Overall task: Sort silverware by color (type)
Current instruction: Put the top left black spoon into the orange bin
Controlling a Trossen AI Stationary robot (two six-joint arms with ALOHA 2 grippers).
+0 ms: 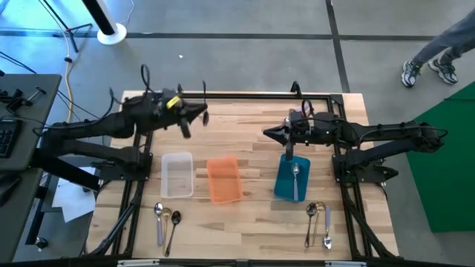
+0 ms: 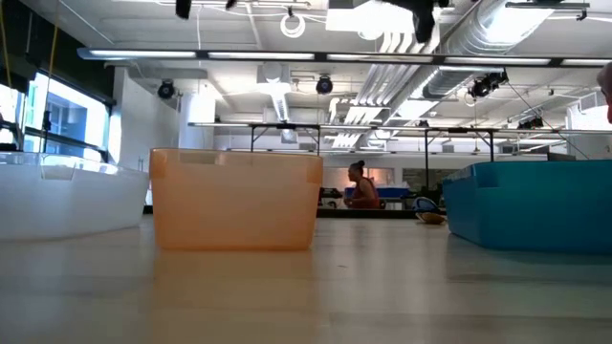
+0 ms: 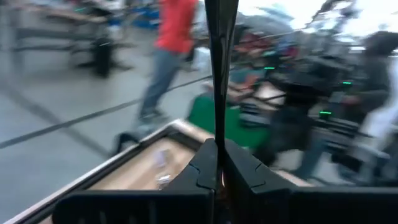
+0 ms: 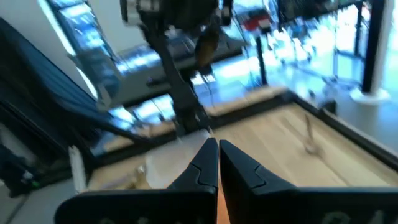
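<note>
My left gripper (image 1: 202,115) is raised over the table's far left, level and shut on a dark black spoon (image 3: 220,62). That spoon shows blurred in the high view (image 1: 185,129). My right gripper (image 1: 267,133) hangs level over the table's middle right, shut, with nothing between its fingers (image 4: 217,149). A silver spoon (image 1: 295,178) lies in the blue tray (image 1: 282,185). Three spoons (image 1: 159,221) (image 1: 173,228) lie at the near left of the table. More spoons (image 1: 312,221) (image 1: 326,226) lie at the near right. My left gripper pinches the dark spoon's slim shaft (image 3: 218,134) between its two shut fingers, near one end. The fingers point level and lie across the spoon. The spoon sticks out crosswise from the fingertips, lifted clear of the table; its bowl is outside the left wrist view.
A clear tray (image 1: 177,175), an orange tray (image 1: 223,179) and the blue tray stand in a row across the table's middle. The low view shows them too: the clear tray (image 2: 67,196), the orange tray (image 2: 236,199) and the blue tray (image 2: 531,205). A person's feet (image 1: 429,68) are beyond the far right corner.
</note>
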